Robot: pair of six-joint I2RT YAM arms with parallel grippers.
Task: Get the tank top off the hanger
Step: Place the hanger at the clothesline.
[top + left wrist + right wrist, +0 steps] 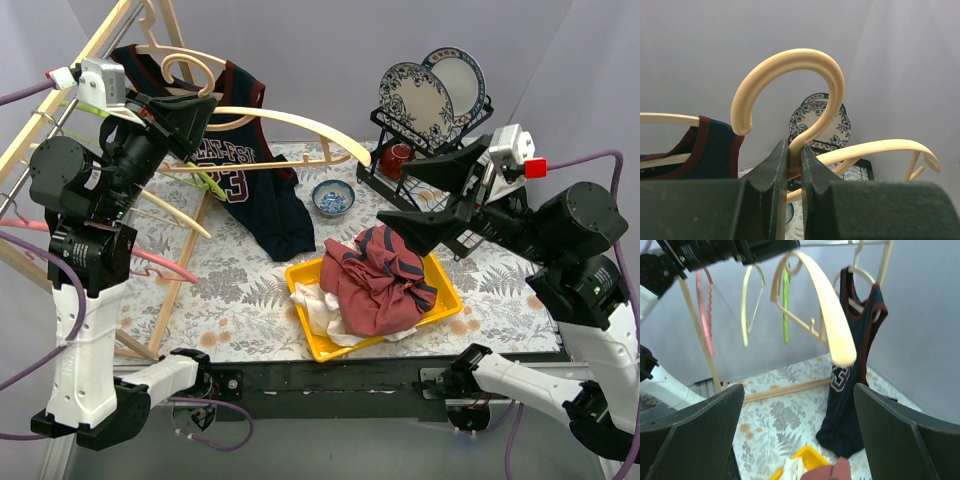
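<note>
The left claw is clamped on the neck of the cream hanger. The navy tank top hangs from another hanger, its hem on the desk. The right claw gapes wide above a yellow tray of clothes, with a dish rack just behind.

Soft, even light from above fills all three views, leaving only faint shadows beneath the yellow tray. The overhead view is sharp throughout. At the wrists, the left gripper's fingers and the right gripper's fingers are dark, blurred masses. The hanger carries a mild sheen, and its pale arm looks washed out and soft near the right lens.
</note>
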